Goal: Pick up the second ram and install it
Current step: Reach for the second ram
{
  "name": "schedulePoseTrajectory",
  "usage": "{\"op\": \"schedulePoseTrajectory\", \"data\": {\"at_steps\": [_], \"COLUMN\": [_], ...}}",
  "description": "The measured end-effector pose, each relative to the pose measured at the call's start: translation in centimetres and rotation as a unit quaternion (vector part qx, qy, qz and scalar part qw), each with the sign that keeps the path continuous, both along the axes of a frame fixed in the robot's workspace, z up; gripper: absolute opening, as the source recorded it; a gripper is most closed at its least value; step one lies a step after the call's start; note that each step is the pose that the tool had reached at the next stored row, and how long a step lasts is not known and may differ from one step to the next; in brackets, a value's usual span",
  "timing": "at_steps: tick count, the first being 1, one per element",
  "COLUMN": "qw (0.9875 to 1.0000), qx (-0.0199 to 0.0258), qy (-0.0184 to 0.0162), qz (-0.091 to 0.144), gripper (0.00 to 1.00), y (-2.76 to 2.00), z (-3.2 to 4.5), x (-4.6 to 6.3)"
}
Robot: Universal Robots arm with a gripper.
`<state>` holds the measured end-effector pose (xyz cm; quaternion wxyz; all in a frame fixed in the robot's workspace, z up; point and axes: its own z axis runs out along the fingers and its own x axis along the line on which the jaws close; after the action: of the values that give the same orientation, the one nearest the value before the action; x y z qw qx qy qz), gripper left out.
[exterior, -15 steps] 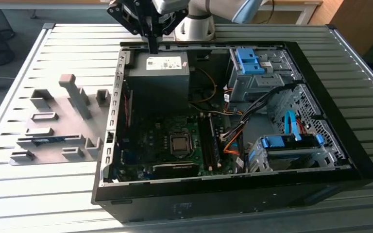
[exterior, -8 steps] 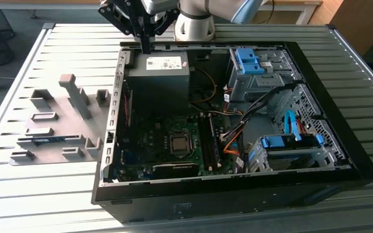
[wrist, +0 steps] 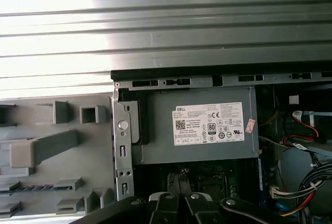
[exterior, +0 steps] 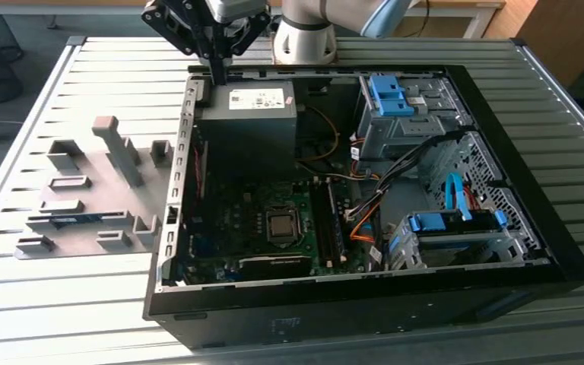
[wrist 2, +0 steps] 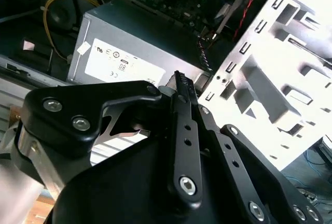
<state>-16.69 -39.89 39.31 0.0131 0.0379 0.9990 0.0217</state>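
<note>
The gripper [exterior: 217, 74], pinched shut and empty, hangs at a corner rim of the computer case [exterior: 373, 313], beside the power supply [exterior: 246, 129] with its white printed label [wrist: 208, 123]. The second ram [exterior: 74, 220] lies in the grey holder [exterior: 94, 199] outside, well apart.

A ribbed, slatted metal surface [exterior: 58, 312] carries two things. An open black desktop computer case [exterior: 373, 319] lies on its side toward the exterior view's right. Just beside it, on the exterior view's left, a flat grey holder plate [exterior: 99, 171] with upright blocks lies on the slats.
</note>
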Motion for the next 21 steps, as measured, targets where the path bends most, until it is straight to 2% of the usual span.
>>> {"op": "schedulePoseTrajectory", "data": {"at_steps": [21], "qw": [1.0000], "qx": [0.0000], "qy": [0.0000], "qz": [0.000], "gripper": [0.11], "y": [0.00], "z": [-0.09], "x": [-2.1]}}
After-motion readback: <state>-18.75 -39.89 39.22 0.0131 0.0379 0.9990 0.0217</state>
